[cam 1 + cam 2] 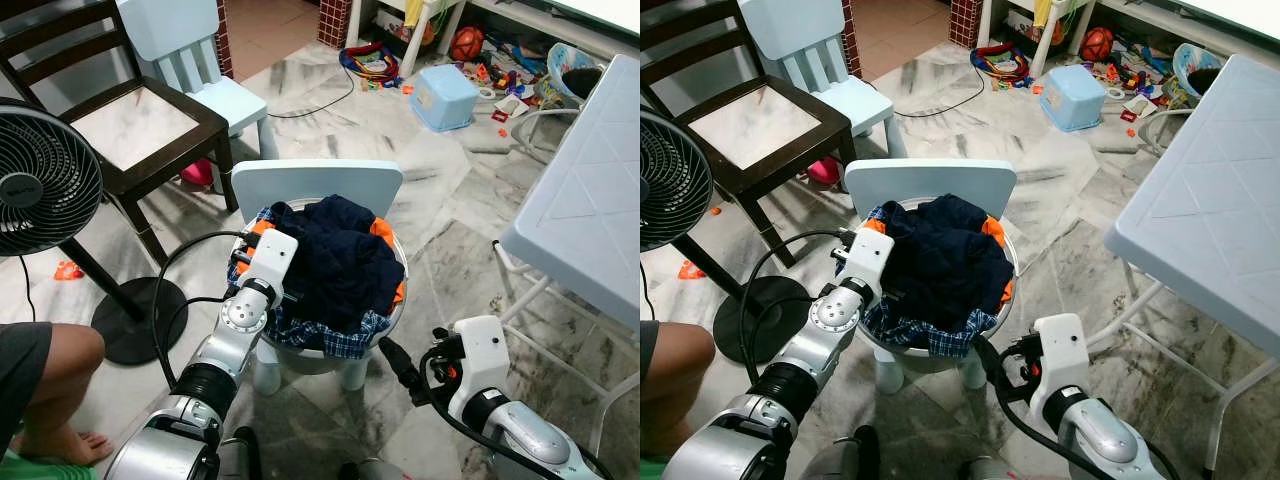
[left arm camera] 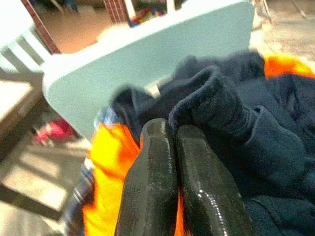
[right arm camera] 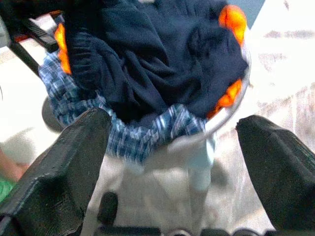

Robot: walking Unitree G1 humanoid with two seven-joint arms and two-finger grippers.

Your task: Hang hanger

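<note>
No hanger can be made out; it may be buried in the laundry, can't tell. Laundry pile (image 1: 335, 265): dark navy knit on top, orange fabric at the edges, blue plaid hanging over the front, heaped in a round white basin (image 1: 990, 318) that sits on a small pale blue plastic chair (image 1: 316, 184) with a flat curved backrest. Left gripper (image 2: 174, 162) is at the left edge of the pile, fingers (image 2: 152, 182) pressed together with no gap, tips against the navy and orange cloth; can't tell if any fabric is pinched between them. Right gripper (image 3: 172, 147) hangs low in front of the basin, apart from it, fingers (image 3: 64, 167) spread wide with nothing between them. Floor (image 1: 440, 180) is glossy grey-veined marble tile. To the right, a white plastic table surface (image 1: 590, 190) with embossed diagonal lines, on thin metal legs. To the left, a dark wooden chair (image 1: 125, 125) with a pale seat, a second pale blue chair (image 1: 200, 60) behind it, and a black pedestal fan (image 1: 40, 175) with a round base. Far end: light blue tub (image 1: 443, 97) and scattered toys (image 1: 480, 60). A person's bare leg (image 1: 45, 385) and foot at the lower left.
</note>
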